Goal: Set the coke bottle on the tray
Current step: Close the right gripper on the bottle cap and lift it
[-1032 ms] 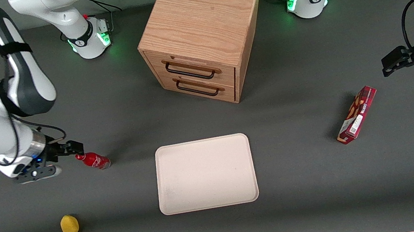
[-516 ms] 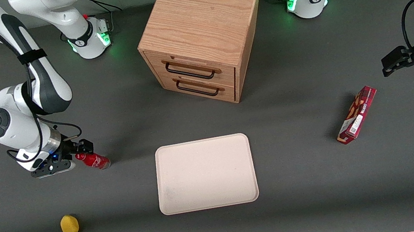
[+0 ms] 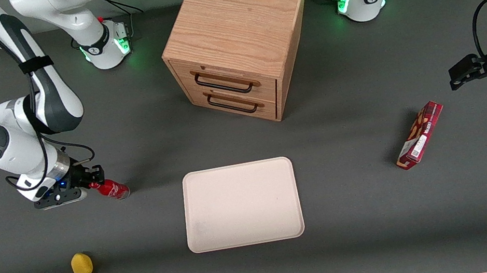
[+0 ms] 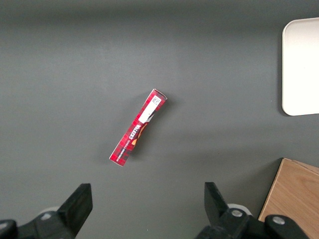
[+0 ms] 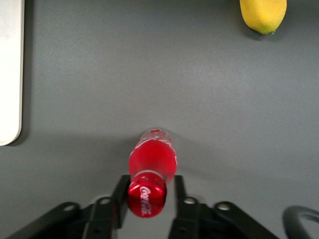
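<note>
The coke bottle (image 3: 113,190), small and red with a red cap, stands upright on the grey table toward the working arm's end. The wrist view looks down on the bottle (image 5: 152,158), with its white script cap nearest the camera. My right gripper (image 3: 95,181) is over the bottle's top, with one finger on each side of the cap. In the wrist view the gripper (image 5: 149,188) is open: one finger lies against the cap and a gap shows at the other. The cream-pink tray (image 3: 236,168) lies flat at the table's middle, and its edge shows in the wrist view (image 5: 10,74).
A yellow lemon (image 3: 81,265) lies nearer the front camera than the bottle and also shows in the wrist view (image 5: 262,15). A wooden two-drawer cabinet (image 3: 237,35) stands farther from the camera than the tray. A red snack box (image 3: 420,135) lies toward the parked arm's end.
My right arm has come down and brought the gripper from above the bottle's cap to around it. The bottle has stayed where it was.
</note>
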You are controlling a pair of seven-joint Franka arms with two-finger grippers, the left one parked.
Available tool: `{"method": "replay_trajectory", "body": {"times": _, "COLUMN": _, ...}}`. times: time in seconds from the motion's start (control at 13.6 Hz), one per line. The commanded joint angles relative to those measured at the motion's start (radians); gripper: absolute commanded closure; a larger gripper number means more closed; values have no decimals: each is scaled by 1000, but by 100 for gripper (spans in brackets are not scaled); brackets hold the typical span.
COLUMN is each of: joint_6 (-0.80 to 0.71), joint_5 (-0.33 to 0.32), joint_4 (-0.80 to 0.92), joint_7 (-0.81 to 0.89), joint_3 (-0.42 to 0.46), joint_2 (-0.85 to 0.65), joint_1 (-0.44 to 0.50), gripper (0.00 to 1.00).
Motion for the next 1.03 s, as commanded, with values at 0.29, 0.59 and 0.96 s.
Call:
{"method": "replay_trajectory", "body": {"times": 0.29, "joint_6": -99, "joint_5": -4, "joint_4": 78, "joint_7": -4, "joint_3": 10, "joint_2": -26, "joint_1": 0, "gripper": 100}}
{"method": "replay_trajectory", "body": {"times": 0.59, "joint_6": -503, "joint_5": -1, "joint_4": 392, "joint_7": -1, "joint_3": 13, "joint_2": -15, "joint_1": 0, "gripper": 100}}
{"method": "replay_trajectory", "body": {"times": 0.96, "joint_6": -985, "joint_5": 10, "joint_4": 822, "joint_7": 5, "joint_3": 13, "joint_2": -8, "joint_1": -1, "gripper": 100}}
